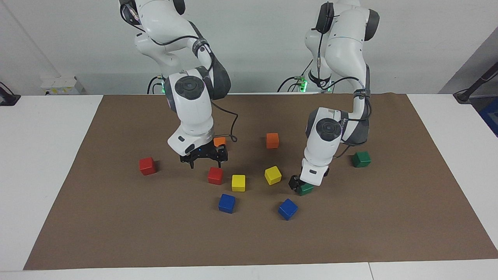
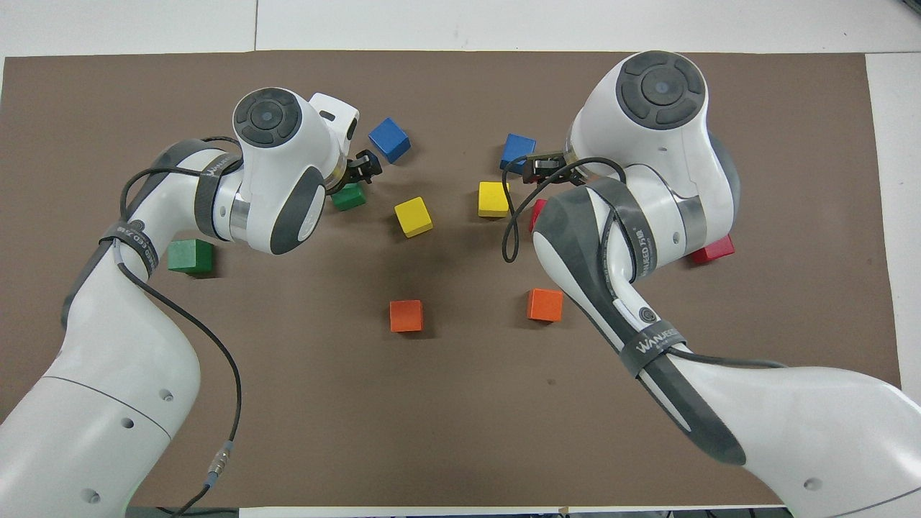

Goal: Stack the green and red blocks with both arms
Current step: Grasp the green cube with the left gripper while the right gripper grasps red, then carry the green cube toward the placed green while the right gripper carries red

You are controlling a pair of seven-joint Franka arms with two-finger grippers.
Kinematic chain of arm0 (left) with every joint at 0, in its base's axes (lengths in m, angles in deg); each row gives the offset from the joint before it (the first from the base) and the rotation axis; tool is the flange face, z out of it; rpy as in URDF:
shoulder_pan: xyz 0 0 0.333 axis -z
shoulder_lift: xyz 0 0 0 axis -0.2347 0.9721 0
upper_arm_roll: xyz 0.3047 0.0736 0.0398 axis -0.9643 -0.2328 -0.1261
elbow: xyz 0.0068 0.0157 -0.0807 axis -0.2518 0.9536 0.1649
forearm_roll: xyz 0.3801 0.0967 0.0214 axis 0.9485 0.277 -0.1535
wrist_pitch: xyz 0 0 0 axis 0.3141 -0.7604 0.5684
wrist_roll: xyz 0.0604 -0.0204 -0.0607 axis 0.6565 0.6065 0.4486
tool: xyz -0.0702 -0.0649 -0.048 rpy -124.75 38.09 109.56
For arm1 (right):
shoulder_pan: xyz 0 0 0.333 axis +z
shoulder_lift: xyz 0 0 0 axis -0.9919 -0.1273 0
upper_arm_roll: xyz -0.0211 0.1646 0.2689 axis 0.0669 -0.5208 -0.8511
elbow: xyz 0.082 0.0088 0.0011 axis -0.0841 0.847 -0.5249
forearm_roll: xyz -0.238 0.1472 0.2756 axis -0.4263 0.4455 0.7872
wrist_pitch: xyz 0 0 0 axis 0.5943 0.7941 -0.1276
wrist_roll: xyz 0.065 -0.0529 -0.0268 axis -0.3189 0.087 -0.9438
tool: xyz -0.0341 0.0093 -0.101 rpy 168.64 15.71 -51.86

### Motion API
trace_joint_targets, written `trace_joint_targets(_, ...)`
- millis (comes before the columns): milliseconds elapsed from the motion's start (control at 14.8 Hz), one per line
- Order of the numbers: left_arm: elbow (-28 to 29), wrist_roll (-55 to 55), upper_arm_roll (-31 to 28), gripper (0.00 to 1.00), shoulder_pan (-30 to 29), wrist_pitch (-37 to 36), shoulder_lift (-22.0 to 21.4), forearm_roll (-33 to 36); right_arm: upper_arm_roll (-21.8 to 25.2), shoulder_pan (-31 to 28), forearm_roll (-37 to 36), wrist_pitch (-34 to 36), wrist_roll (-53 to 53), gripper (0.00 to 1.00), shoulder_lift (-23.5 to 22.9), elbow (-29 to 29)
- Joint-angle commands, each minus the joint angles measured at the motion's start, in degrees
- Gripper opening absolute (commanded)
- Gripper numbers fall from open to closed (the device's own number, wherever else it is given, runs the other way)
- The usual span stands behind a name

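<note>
One red block [image 1: 215,175] lies near the table's middle, mostly hidden under the right arm in the overhead view [image 2: 535,214]. The other red block [image 1: 147,166] [image 2: 712,250] lies toward the right arm's end. My right gripper [image 1: 206,163] [image 2: 540,167] is open and empty, raised well above the middle red block. One green block [image 1: 306,189] [image 2: 349,196] lies under my left gripper [image 1: 298,184] [image 2: 363,171], which is down at table level on it. The other green block [image 1: 361,159] [image 2: 191,256] lies toward the left arm's end.
Two orange blocks [image 1: 272,140] [image 1: 220,141] lie nearer the robots. Two yellow blocks [image 1: 238,182] [image 1: 272,175] sit between the grippers. Two blue blocks [image 1: 227,203] [image 1: 288,209] lie farther out. All rest on a brown mat [image 1: 116,217].
</note>
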Motion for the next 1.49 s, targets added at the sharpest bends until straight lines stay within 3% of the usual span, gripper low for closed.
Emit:
trace_joint_targets(0, 2.58, 1.43, -0.64, 1.0, 0.65, 1.71, -1.71, 1.01, -0.06, -0.4, 2.67, 0.35, 2.76, 0.98, -4.28, -4.84)
trace_joint_targets(339, 3.2, 4.23, -0.64, 0.98, 1.43, 2.76, -1.54, 0.93, 0.29, -1.01, 3.31, 3.25, 7.58, 0.96, -7.1, -7.15)
trace_joint_targets(407, 3.2, 4.33, -0.64, 0.87, 1.53, 2.42, -1.62, 0.93, 0.38, -1.19, 3.22, 3.25, 9.43, 0.96, -7.1, -6.8)
trace_joint_targets(542, 1.8, 4.07, -0.64, 0.0, 1.18, -2.39, -1.8, 1.01, 0.38, -2.33, 3.39, 3.25, 10.06, 0.96, -7.02, -5.48)
trace_joint_targets(746, -2.68, 3.19, -0.64, 0.0, 0.3, -11.28, -1.62, 1.72, 0.38, -1.98, 3.48, 3.25, 13.22, 0.96, -6.93, -4.24)
trace_joint_targets(949, -2.43, -2.67, -0.64, 0.0, -2.15, -16.81, -6.09, 1.11, 0.29, -1.19, 3.74, 2.2, 14.19, 0.96, -6.14, -1.97)
trace_joint_targets(1220, 0.02, -23.11, -0.64, 0.0, -10.84, -26.39, -14.35, -0.3, 0.29, 0.39, 3.74, 0.44, 15.95, 0.96, -5.61, -0.2)
trace_joint_targets(1424, 4.24, -39.04, -0.46, 0.0, -16.65, -27.3, -17.18, -0.3, 0.29, 0.31, 3.65, -4.19, 15.16, 0.96, -4.21, 4.43)
